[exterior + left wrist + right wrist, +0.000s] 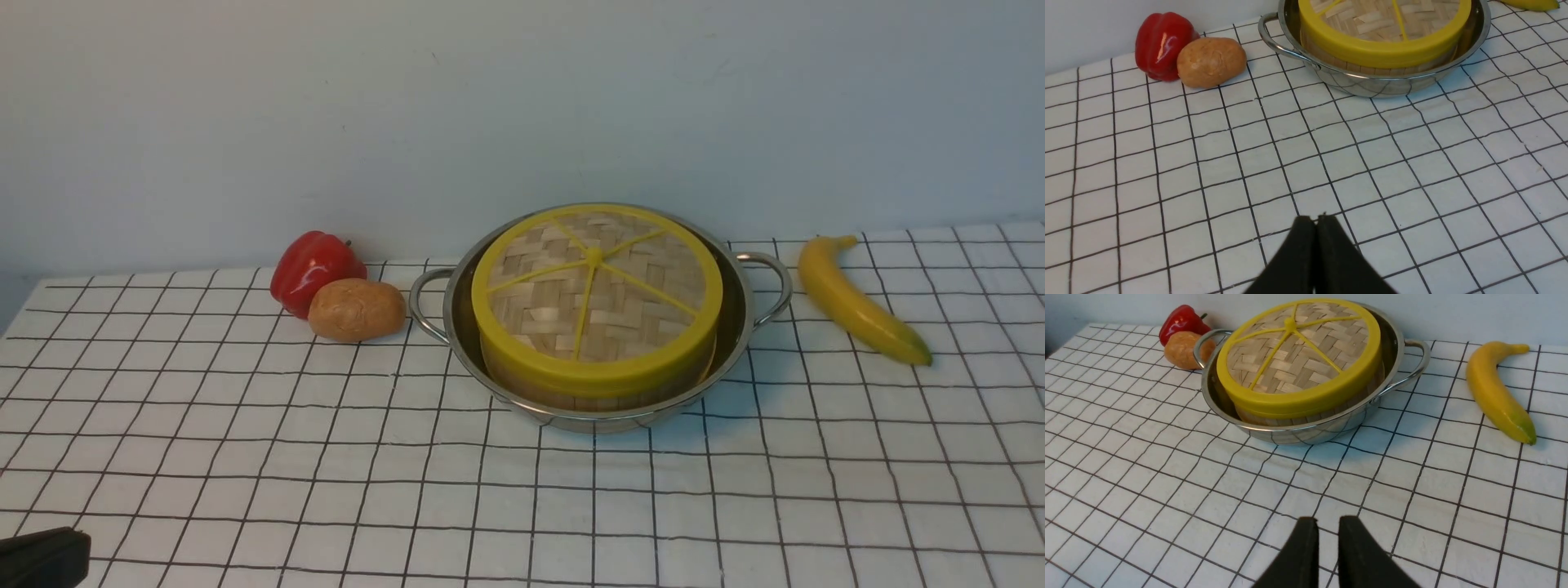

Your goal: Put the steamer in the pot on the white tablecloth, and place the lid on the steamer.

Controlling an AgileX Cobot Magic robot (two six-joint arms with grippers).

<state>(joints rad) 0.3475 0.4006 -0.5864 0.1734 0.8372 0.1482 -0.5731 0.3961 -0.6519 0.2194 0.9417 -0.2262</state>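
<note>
Nearest the camera, the left gripper hangs over the white tablecloth with thin black grid, jaws pressed together and empty. Right gripper likewise hangs above the cloth, jaws slightly parted, holding nothing. Shiny stainless-steel pot with two loop handles stands on the cloth mid-bench. Round bamboo steamer basket sits inside the pot. Flat woven bamboo lid with yellow rim and spokes rests on the steamer. Red bell pepper and brown potato lie touching, left of the pot; yellow banana lies right.
</note>
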